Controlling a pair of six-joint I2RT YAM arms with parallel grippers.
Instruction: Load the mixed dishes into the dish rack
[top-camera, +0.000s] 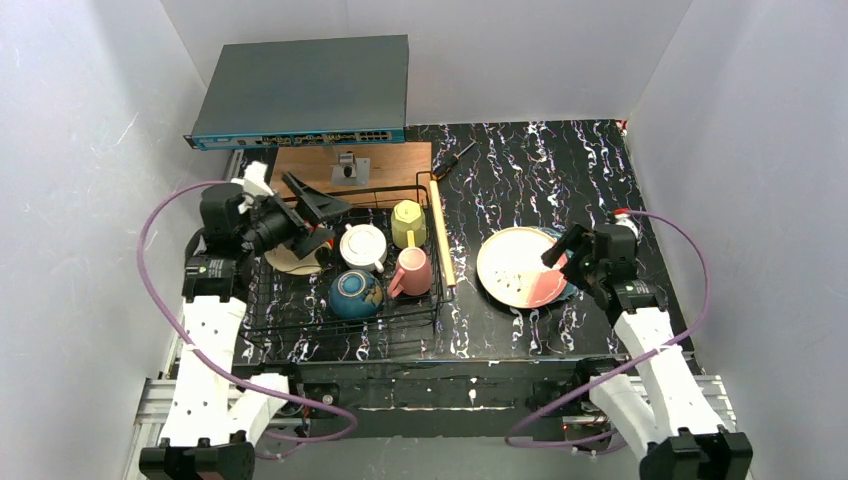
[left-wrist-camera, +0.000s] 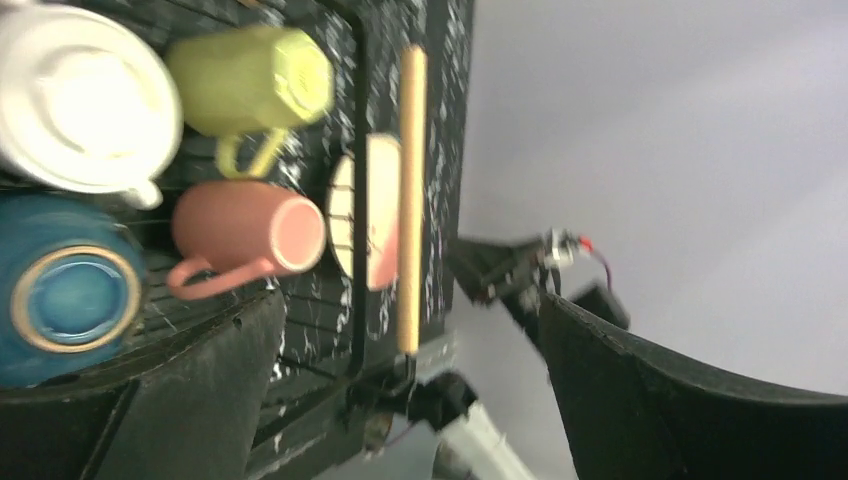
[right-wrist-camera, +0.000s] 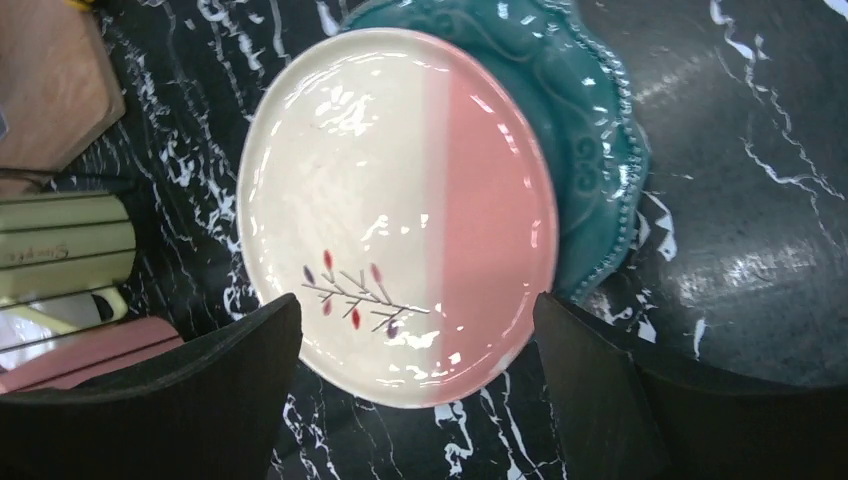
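Dish rack: black wire basket, located lower left of centre in the top view, on the black marbled bench, with a light wooden rod handle along its right side. Contents recorded: white cup at centre; yellow-green mug just right of it, laid on its side; pink mug below that, also on its side; blue-teal bowl at lower centre, base up. A pale plate is seen at the rack's left side, partly hidden by the left arm. Outside the rack, right of centre: cream plate with a pink side, stacked on a teal plate. Left pincer: released, empty, held over the rack's upper left. Right pincer: released, empty, fingers spread either side of the cream plate's edge. Wooden board noted above the rack.
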